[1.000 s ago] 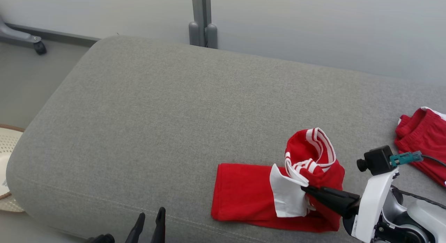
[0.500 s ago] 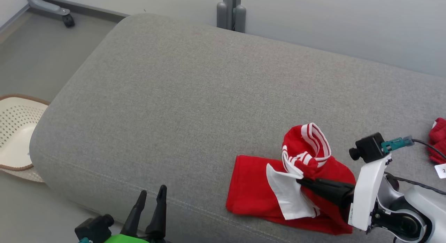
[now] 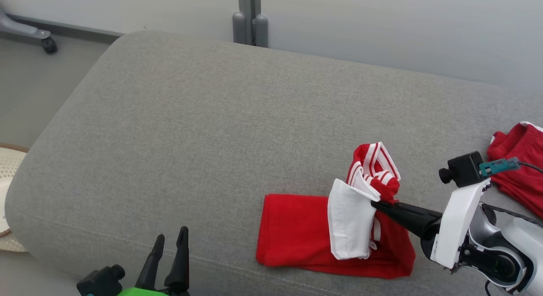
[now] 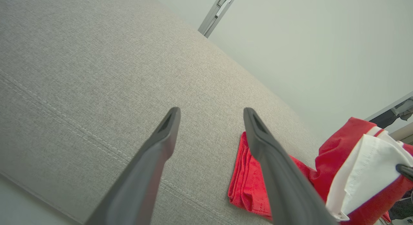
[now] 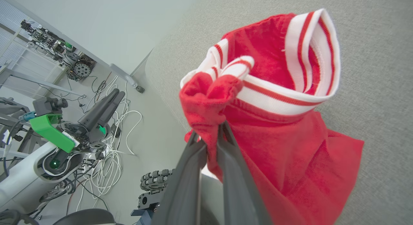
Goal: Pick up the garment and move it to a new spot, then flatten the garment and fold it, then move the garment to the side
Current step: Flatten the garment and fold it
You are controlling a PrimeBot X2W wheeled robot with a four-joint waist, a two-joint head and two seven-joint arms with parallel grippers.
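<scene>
The right gripper (image 3: 375, 203) was pinched tight on the red garment (image 3: 292, 228), holding one end up, likely to fold it. The left gripper (image 3: 172, 233) was open and empty, well off to its left.

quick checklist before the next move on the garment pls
1. Grip: right gripper shut on garment: ok.
2. Spare arm: left gripper open and free: ok.
3. Flatness: not ok, striped end lifted and bunched.
4. Room: bare sofa left of garment: ok.
5. Separation: other red garment lies apart: ok.
6. Layers pinched: cannot tell.
</scene>
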